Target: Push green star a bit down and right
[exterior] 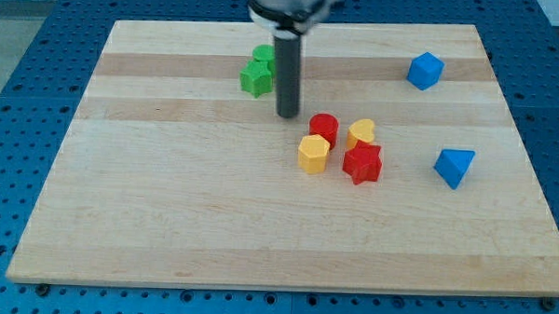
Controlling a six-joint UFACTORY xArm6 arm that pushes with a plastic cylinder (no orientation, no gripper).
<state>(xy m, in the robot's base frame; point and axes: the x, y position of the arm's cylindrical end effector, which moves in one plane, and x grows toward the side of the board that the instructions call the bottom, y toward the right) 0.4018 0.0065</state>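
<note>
Camera view shows my tip just right of and below the green star, near the table's middle; the rod grips nothing, so it needs repositioning up-left to push.

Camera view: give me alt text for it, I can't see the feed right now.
My tip rests on a wooden board, just right of and below two green blocks at the top centre. A cluster sits right of it: red cylinder, yellow heart, yellow hexagon, red star. Two blue blocks lie further right.
</note>
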